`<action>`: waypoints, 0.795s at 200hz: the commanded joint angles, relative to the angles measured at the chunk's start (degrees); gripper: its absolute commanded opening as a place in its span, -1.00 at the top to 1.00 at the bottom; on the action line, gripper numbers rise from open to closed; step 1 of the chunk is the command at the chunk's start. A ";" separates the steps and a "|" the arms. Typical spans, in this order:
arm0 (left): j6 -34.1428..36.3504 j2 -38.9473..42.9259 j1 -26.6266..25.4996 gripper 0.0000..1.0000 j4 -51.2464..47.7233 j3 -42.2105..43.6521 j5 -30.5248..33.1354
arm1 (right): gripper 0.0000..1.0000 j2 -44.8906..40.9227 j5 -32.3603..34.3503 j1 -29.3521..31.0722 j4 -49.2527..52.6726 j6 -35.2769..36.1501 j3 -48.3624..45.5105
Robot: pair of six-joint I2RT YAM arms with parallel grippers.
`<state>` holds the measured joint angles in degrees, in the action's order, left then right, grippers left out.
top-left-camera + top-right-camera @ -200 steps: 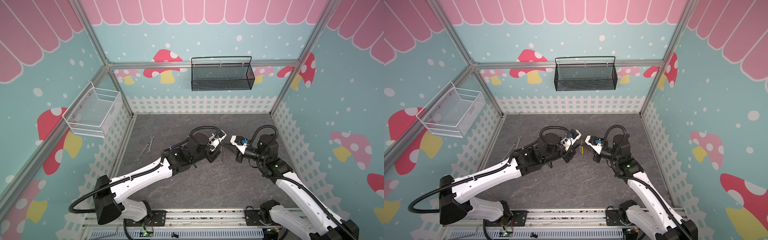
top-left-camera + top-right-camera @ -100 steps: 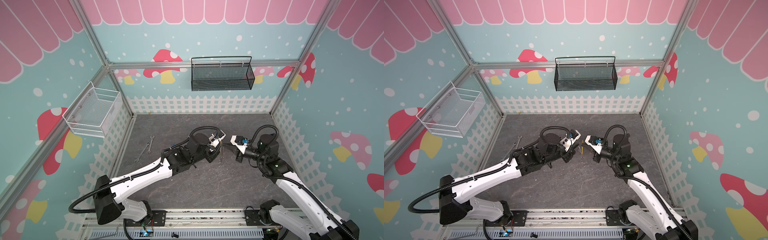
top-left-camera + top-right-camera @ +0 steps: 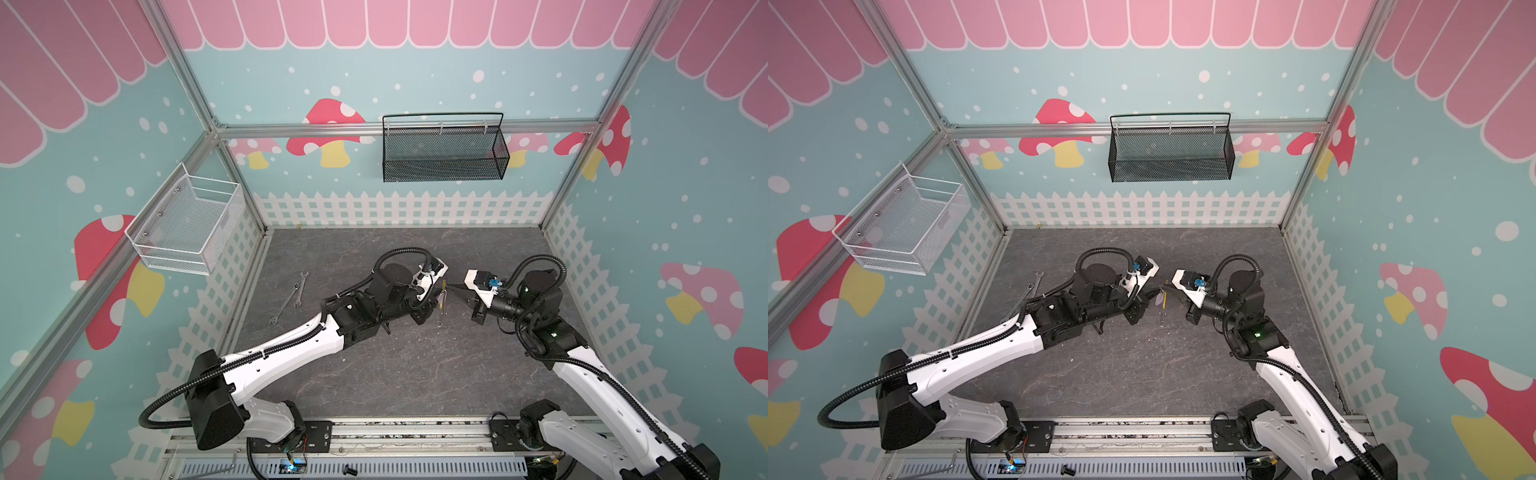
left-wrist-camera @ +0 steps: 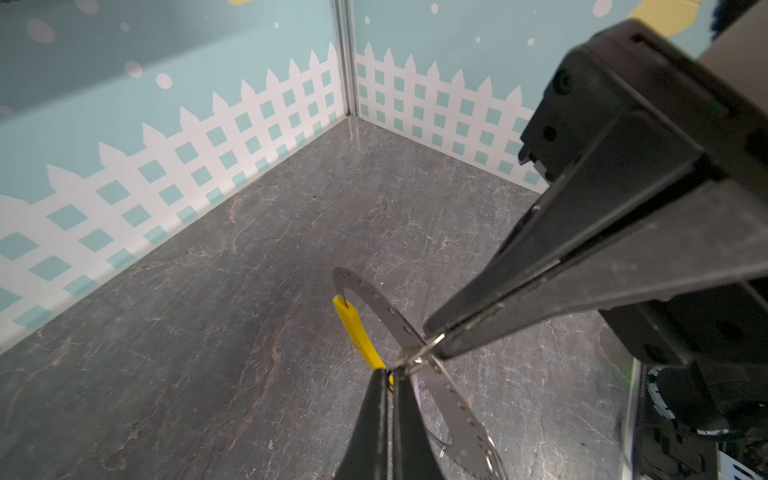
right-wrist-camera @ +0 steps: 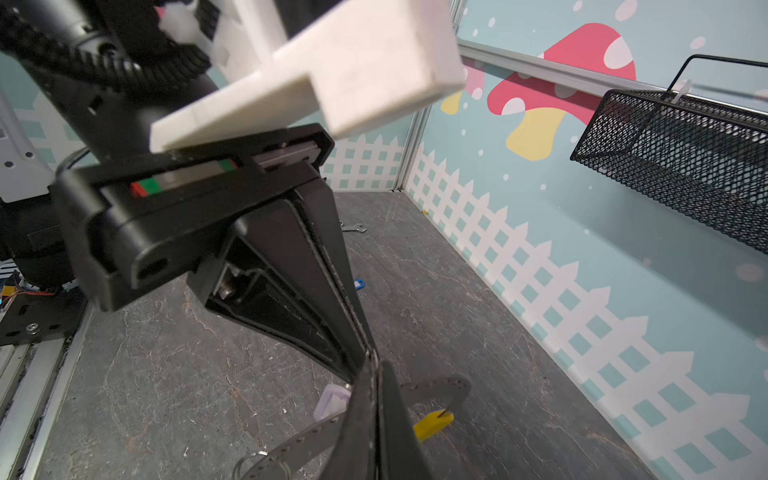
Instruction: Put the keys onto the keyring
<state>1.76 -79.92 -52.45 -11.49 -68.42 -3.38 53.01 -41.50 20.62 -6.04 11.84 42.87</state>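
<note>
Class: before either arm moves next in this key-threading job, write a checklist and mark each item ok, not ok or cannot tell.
1. Left gripper jaws shut on the keyring, at its yellow segment: ok.
2. Right gripper jaws shut on the small ring of the lilac-tagged key: ok.
3. That small ring already round the keyring's band: cannot tell.
4. Blue-tagged key on the keyring: not ok; it lies on the table.
5. Wrenches clear of both arms: ok.
</note>
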 commanded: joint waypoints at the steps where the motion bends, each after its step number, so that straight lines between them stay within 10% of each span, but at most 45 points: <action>1: -1.64 1.06 0.77 0.71 1.64 4.20 -5.62 | 1.00 -0.91 -2.07 -0.23 -8.59 -2.10 -0.71; 29: 0.59 6.48 1.29 0.19 6.74 9.76 -3.38 | 1.00 -0.71 -3.36 -0.32 -11.26 -3.04 -1.77; 159: 17.64 10.97 5.95 0.35 8.48 7.54 -18.76 | 1.00 0.19 -13.78 -0.67 -23.89 -5.52 -6.83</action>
<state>16.29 -67.46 -47.22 -2.74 -57.74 -15.90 53.65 -52.12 20.23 -24.77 7.07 37.21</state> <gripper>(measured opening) 0.344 0.047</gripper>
